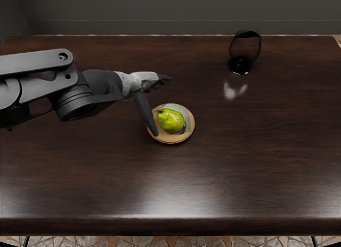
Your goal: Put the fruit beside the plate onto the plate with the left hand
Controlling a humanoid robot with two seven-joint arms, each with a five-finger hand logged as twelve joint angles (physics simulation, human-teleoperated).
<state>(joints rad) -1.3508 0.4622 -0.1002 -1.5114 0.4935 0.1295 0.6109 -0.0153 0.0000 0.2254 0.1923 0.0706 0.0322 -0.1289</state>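
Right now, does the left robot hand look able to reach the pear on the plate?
Probably yes. The left robot hand hangs open at the left rim of the plate, one finger pointing down close to the pear. Nothing stands between them; the glass is far off.

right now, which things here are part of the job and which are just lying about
Part of the job:
left hand, open, beside the plate
pear, lying on the plate
plate

Just lying about:
dark glass, far right on the table
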